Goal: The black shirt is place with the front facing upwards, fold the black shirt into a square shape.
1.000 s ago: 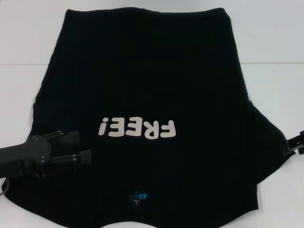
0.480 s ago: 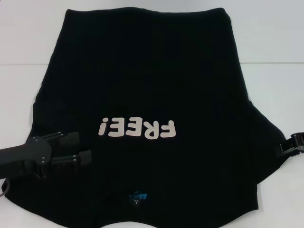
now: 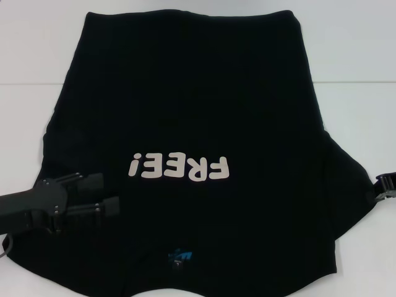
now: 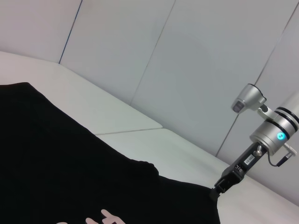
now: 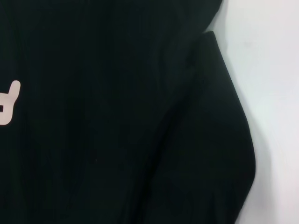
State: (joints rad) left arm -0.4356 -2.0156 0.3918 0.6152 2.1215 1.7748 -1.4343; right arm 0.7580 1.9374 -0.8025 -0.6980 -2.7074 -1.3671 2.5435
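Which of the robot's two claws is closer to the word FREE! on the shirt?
The left. The left gripper sits over the black shirt just beside the FREE! lettering; the right gripper is off at the far sleeve edge.

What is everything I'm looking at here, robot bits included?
black shirt: one, black, spread flat front-up over most of the table, collar end nearest the robot.
FREE! lettering: one word, pale pinkish-white, on the shirt's chest.
neck label: one, blue, at the collar.
table: one, white, under the shirt.
wall panels: several, pale grey, behind the table in the left wrist view.
left tool: one, black, over the shirt's left sleeve area, fingers apart.
right tool: one, black, at the tip of the shirt's right sleeve.
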